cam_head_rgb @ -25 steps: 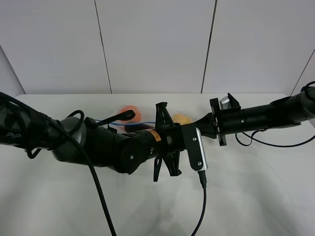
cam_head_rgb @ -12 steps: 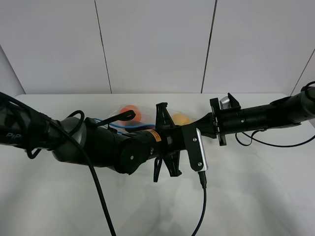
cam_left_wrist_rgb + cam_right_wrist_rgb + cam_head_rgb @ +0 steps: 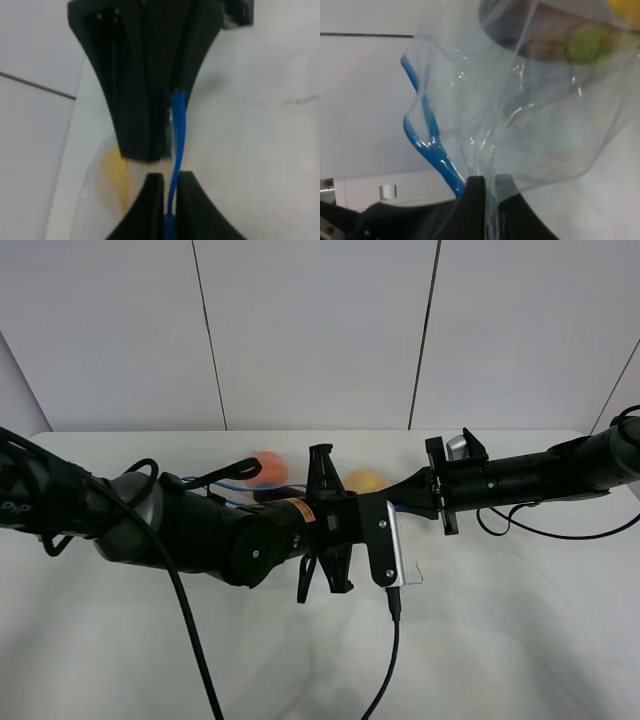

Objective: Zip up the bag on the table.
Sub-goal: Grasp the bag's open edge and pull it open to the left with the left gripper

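At the white table's (image 3: 520,640) far middle, the bag (image 3: 535,125) is held between the arms. Left gripper (image 3: 169,186) and right gripper (image 3: 487,192) both clamp its blue zip strip (image 3: 427,145), which gapes beside the right one: sealing looks unfinished.

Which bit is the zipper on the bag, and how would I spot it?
On the big white table, toward the back, the left gripper and right gripper pinch a clear crinkly bag. Along its edge runs a thin strip. It is bright blue, while the bag is see-through and the food inside is orange and yellow.
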